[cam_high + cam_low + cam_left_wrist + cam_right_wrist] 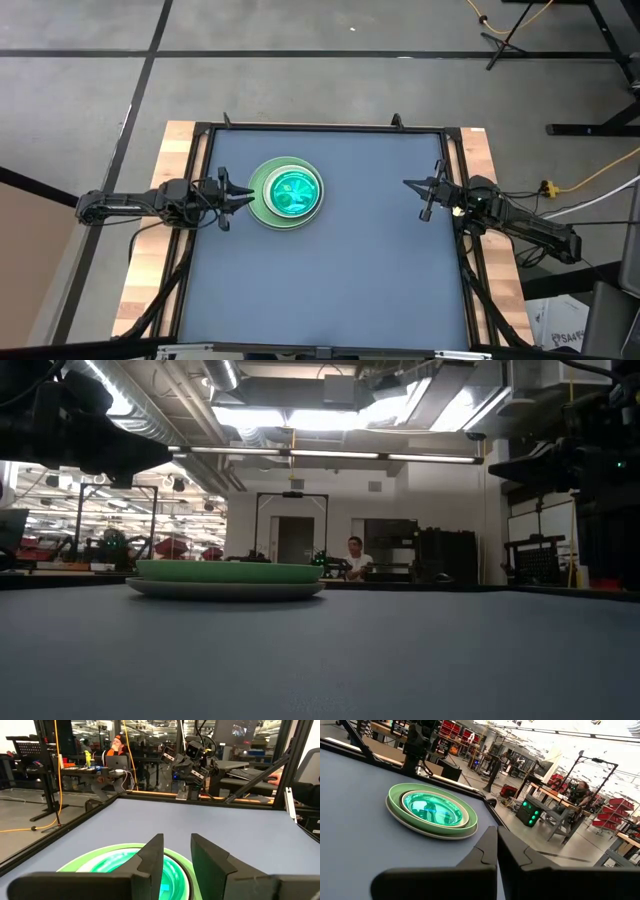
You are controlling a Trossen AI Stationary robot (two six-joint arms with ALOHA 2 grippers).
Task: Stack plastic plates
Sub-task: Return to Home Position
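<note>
Plate stack (286,194) sits left of centre, so I'd back the left gripper (243,197), fingers slightly apart beside its rim, straight out without nudging it; right gripper (412,186) is pinched shut, well away.

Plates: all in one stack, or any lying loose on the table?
Stacked: the high view shows one nested pile of plates, none lying apart on the table; left gripper beside it, right gripper far off.

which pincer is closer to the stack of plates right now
Left. The left pincer sits just beside the plate stack, at its left edge; the right pincer is far off on its other side.
</note>
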